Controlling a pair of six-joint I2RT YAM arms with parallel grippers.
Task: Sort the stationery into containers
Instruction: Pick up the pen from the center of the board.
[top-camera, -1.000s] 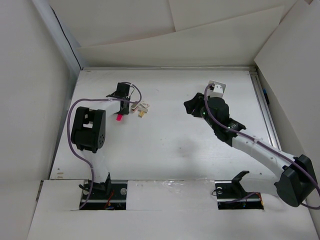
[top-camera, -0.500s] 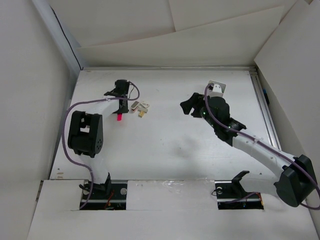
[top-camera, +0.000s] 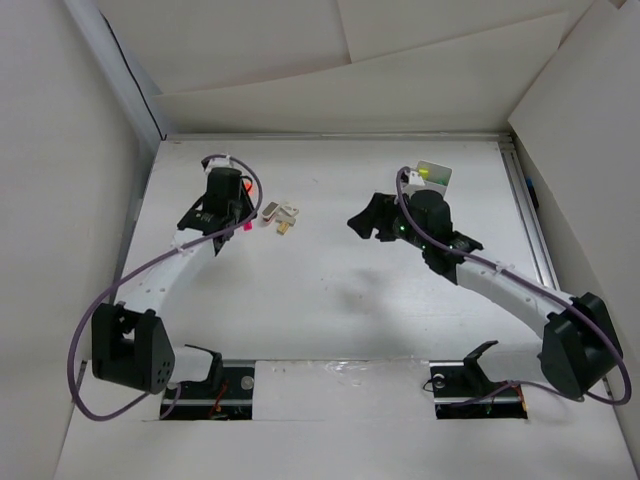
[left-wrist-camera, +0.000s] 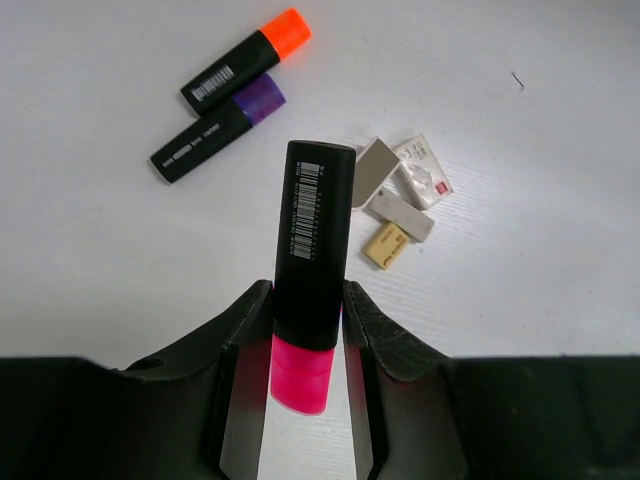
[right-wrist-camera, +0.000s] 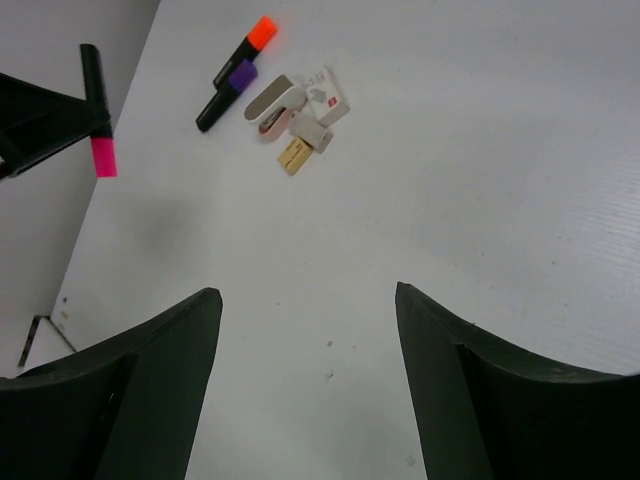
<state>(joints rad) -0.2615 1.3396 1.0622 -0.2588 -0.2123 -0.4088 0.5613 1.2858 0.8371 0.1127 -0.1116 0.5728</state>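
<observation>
The white table (top-camera: 330, 290) has the left gripper (left-wrist-camera: 308, 300) pinched tight on a black marker with a pink cap (left-wrist-camera: 315, 230), apparently up off the surface. The right gripper (right-wrist-camera: 305, 292) hangs wide open, nothing in it. The white tub (top-camera: 434, 175) sits far right, well apart from that marker. Best bet: carry it level and centre it over the tub before letting go. The orange-capped marker (left-wrist-camera: 245, 60) and purple-capped marker (left-wrist-camera: 215, 127) lie side by side near the small erasers (left-wrist-camera: 400, 200).
</observation>
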